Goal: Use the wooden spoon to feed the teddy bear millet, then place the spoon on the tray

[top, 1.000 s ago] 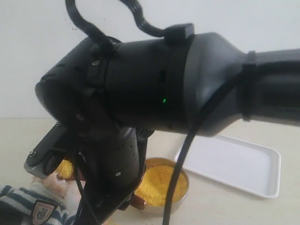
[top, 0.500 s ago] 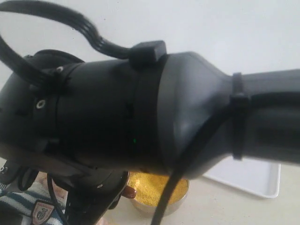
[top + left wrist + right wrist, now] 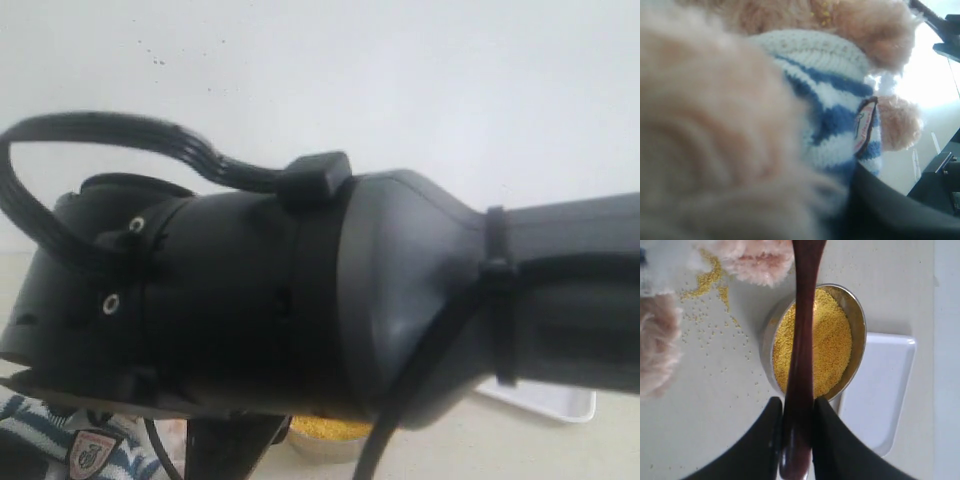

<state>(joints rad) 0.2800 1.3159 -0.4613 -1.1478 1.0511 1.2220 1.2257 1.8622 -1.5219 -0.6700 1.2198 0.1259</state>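
Right pincer (image 3: 796,407) is clamped tight on the wooden spoon (image 3: 802,330) handle, which reaches over the millet (image 3: 832,340) toward the teddy bear (image 3: 760,260); a tilt could scatter more of it across the bench (image 3: 715,405); the left pincer's state I cannot tell

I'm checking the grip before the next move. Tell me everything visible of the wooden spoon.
The wooden spoon is dark reddish-brown, glossy wood with a thin handle. The right claw is shut on its handle. It stretches above the millet towards the teddy bear; its far end leaves the picture, so any load is unseen.
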